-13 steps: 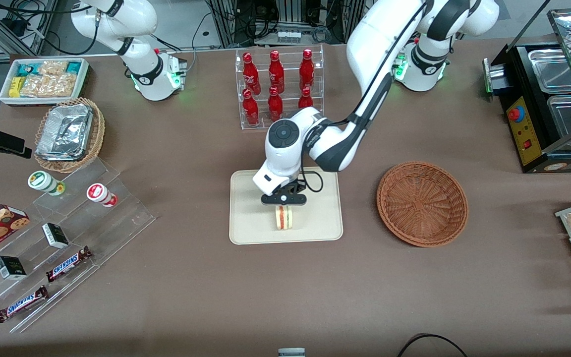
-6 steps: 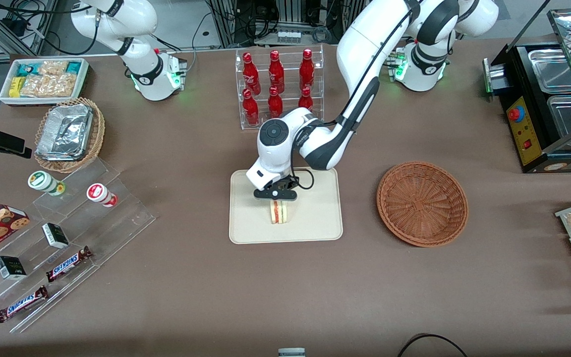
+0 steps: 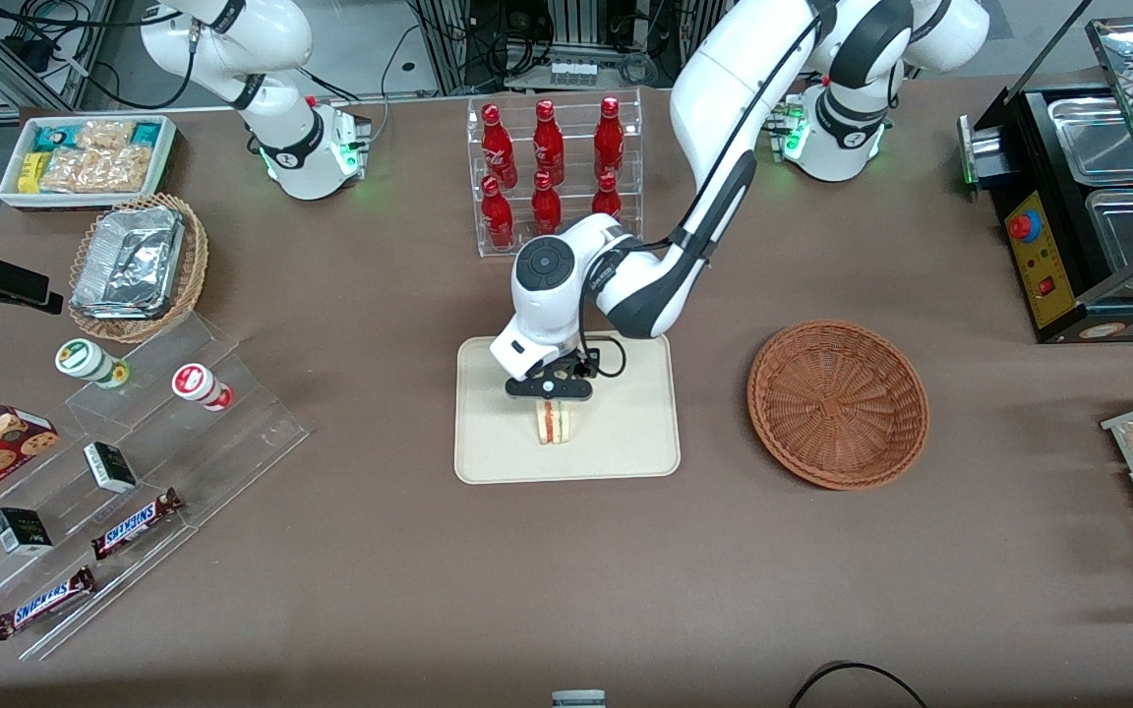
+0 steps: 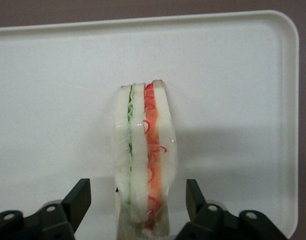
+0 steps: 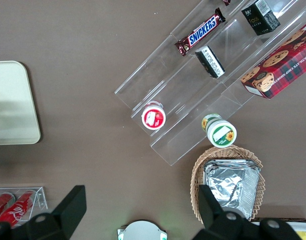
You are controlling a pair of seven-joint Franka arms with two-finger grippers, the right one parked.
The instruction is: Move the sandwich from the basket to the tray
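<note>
The sandwich (image 3: 554, 421) (image 4: 145, 160) stands on edge near the middle of the cream tray (image 3: 488, 462) (image 4: 232, 75), its white bread and red and green filling facing up. My left gripper (image 3: 551, 401) (image 4: 138, 192) hangs straight over it and is open. The black fingers (image 4: 79, 200) flank the sandwich, with a clear gap on each side. The reddish-brown wicker basket (image 3: 837, 403) sits beside the tray toward the working arm's end of the table and holds nothing.
A clear rack of red bottles (image 3: 552, 172) stands farther from the front camera than the tray. Acrylic steps with snacks (image 3: 134, 462) and a foil-filled tan basket (image 3: 139, 265) lie toward the parked arm's end. A black food warmer (image 3: 1088, 197) stands at the working arm's end.
Over the last second the gripper and sandwich shifted slightly toward the parked arm's end and away from the front camera. Since half a second ago hardly anything moved.
</note>
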